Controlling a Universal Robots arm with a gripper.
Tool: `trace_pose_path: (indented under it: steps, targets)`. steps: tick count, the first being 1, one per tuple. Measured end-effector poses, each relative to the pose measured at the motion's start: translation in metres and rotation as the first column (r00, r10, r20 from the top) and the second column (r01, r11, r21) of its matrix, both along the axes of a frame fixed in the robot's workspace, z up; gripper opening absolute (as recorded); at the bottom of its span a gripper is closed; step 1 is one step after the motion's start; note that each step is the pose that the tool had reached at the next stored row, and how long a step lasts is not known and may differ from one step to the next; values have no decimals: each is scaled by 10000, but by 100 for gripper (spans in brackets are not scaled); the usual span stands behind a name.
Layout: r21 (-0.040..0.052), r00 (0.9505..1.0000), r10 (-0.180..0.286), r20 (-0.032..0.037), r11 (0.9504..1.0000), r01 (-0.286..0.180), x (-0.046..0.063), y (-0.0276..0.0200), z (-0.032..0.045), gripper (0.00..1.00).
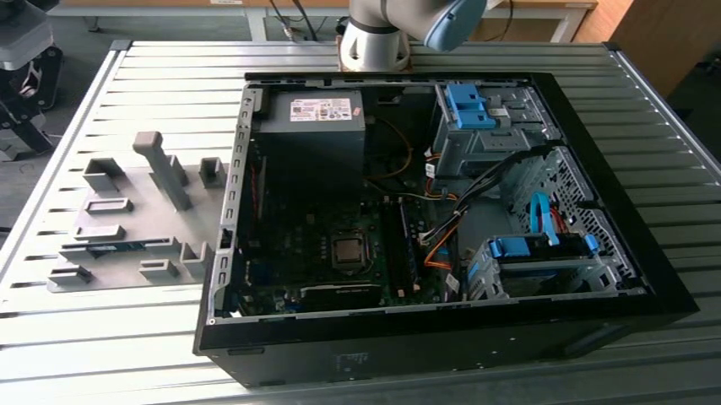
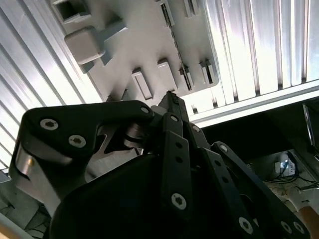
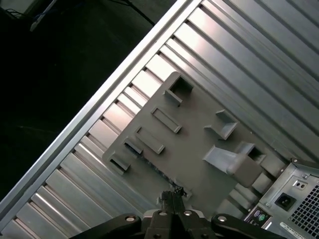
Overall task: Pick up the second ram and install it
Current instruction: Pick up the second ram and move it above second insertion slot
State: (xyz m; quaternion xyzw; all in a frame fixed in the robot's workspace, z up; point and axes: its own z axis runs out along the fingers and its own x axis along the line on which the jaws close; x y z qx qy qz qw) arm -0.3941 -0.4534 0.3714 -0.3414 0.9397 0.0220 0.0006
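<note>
only an edge of the second ram (image 1: pixel 124 246) shows.

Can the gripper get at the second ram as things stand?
Probably yes: the gripper hangs above the grey holder plate, and nothing covers the second ram lying on it. The gripper is shut and would need to open.

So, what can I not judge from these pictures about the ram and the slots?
- The second ram: in the exterior view it is a thin strip among the grey holder blocks; its chips and label are too small to see.
- Memory slots: in the exterior view, too dark to tell which are filled.
- The arm: cut off by the exterior view's top edge.
</note>
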Motion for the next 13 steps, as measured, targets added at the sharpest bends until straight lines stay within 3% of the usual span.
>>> trace_pose_path:
  steps: [7, 13]
  targets:
    - [-1, 9960, 891, -2, 9960, -891, -11, -3, -6, 11]
    - [-1, 9845, 1751, -1, 9845, -1751, -17, -3, -15, 11]
